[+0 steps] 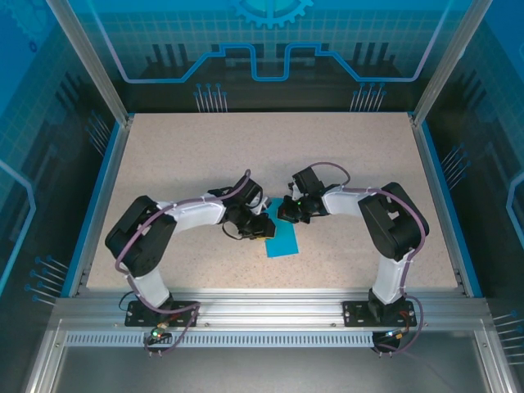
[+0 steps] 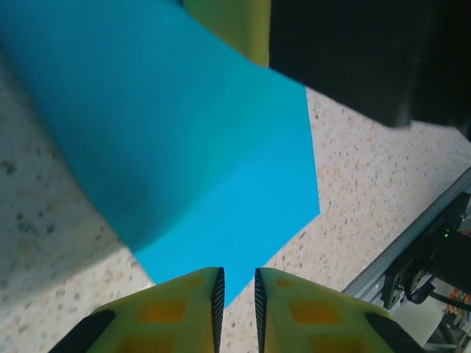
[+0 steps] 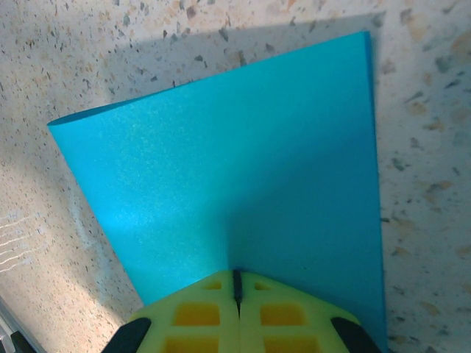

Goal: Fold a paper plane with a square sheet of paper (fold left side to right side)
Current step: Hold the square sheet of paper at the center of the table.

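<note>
Shows a speckled desk (image 1: 205,147) carrying the square sheet of paper (image 1: 284,239) at its middle, between 2 arms bent inward. Finds the sheet raised partly off the surface in the right wrist view, throwing a shadow past its far edge. Puts the right hand (image 3: 237,281) pressed together on the sheet's near edge, apparently pinching it. Puts the left hand (image 2: 238,285) a slit apart at 1 corner of the sheet; cannot tell whether paper sits in that gap. Calls, on this evidence, for bringing the left side squarely over the right: match corners and edges first, pin them with 1 hand, then press the crease slowly with the other to avoid skew.
</note>
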